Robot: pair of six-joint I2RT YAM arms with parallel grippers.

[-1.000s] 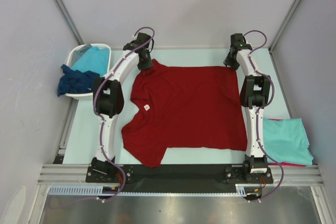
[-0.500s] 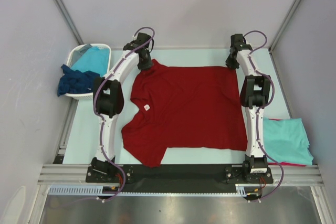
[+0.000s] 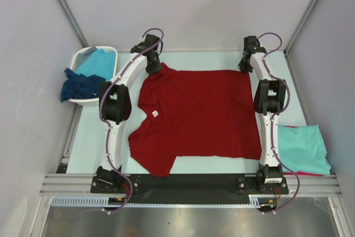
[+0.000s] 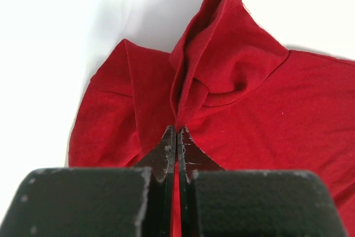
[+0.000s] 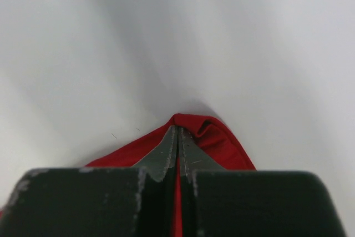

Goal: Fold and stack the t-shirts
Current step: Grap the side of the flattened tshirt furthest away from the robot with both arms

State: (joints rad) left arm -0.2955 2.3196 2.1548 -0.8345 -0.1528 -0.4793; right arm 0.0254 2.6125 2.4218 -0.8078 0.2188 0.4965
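Note:
A dark red t-shirt [image 3: 199, 115] lies spread flat across the table, collar toward the left. My left gripper [image 3: 155, 70] sits at its far left sleeve and is shut on a bunched ridge of the red cloth [image 4: 211, 70]. My right gripper [image 3: 244, 68] is at the shirt's far right corner, shut on the hem corner [image 5: 208, 131], which puckers up around the fingertips. A folded turquoise t-shirt [image 3: 302, 148] lies at the right edge on top of another red one [image 3: 302, 174]. More turquoise cloth [image 3: 97, 61] and a dark navy t-shirt [image 3: 80, 85] hang in and over the basket.
A white plastic basket [image 3: 83, 58] stands at the far left of the table. Metal frame posts [image 3: 64, 9] and grey walls close in the sides and back. Both arms reach along the shirt's left and right sides.
The right gripper has closed on the shirt's far right corner. The shirt and the left gripper have not moved.

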